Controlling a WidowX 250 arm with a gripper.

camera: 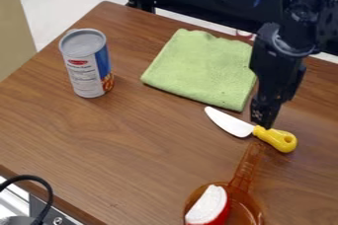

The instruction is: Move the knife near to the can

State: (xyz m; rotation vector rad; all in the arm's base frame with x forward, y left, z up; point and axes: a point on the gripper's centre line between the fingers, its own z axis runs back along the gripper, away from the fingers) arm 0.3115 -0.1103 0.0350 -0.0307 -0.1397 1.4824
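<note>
The end effector (263, 122) is hanging at the knife (229, 122), by the yellow handle (280, 140) where it is meeting the blade; whether it is clamping or standing apart, I cannot tell. A firm grip square across the handle should be keeping the blade from swinging. Close by the end effector, the amber pan (245, 169) is pointing its handle at the knife, and the green cloth (201, 66) is lying on the opposite side, so lifting straight up before travelling is looking wisest. Well apart, past the blade's tip, the can (86, 63) is standing upright on the desk (132, 150), needing a gentle, flat set-down beside it.
</note>
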